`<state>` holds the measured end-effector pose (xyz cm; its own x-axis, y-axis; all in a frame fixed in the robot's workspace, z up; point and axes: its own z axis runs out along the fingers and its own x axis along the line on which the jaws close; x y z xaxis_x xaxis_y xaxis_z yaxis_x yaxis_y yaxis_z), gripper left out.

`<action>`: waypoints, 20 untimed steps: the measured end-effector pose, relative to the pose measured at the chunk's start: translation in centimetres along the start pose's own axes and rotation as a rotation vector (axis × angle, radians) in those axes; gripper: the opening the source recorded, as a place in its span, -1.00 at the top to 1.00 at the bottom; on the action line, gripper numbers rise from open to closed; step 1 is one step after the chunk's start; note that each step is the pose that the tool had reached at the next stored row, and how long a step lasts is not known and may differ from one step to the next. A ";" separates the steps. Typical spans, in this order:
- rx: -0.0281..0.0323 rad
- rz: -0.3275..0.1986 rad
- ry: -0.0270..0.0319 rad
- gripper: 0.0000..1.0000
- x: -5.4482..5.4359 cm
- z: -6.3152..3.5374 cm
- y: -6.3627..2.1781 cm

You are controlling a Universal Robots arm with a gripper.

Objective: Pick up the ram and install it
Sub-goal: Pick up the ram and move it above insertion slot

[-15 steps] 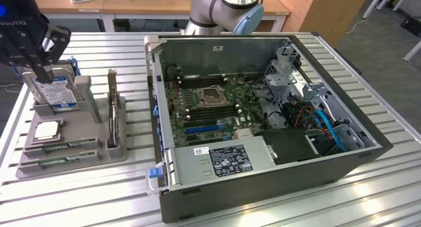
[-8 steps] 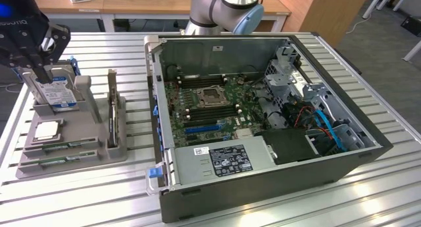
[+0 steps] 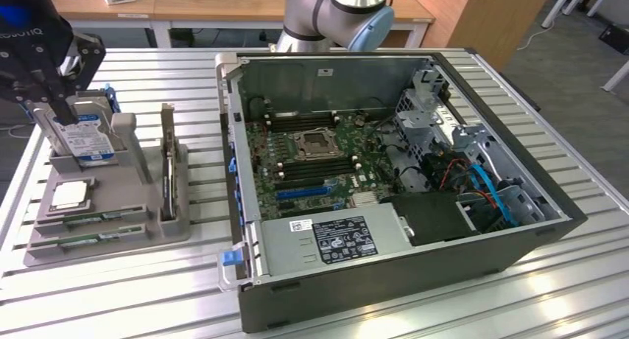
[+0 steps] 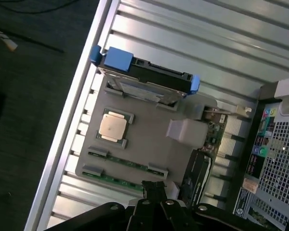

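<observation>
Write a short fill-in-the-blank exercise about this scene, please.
The hard drive stands ___ in the grey holder.
The holder keeps ___ ram sticks, standing on edge.
The computer case has its side ___.
The pincer near the hard drive is ___.
Missing words: upright; two; open; shut.

Claw (image 3: pixel 61 116) partly cut off @ edge.
</observation>
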<state>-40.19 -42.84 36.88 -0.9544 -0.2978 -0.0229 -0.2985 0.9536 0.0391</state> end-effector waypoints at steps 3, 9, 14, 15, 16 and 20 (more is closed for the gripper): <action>-0.0007 -0.055 0.0022 0.79 0.0 0.01 0.00; -0.0018 -0.164 0.0070 0.79 0.0 0.01 0.00; -0.0030 -0.255 0.0108 0.79 0.0 0.01 0.00; -0.0033 -0.273 0.0115 0.79 0.0 0.01 0.00; -0.0037 -0.291 0.0122 0.79 0.0 0.01 0.00; -0.0050 -0.364 0.0151 0.79 0.0 0.01 0.00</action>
<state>-40.19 -42.84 36.86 -0.7854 -0.6187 -0.0214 -0.6190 0.7846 0.0360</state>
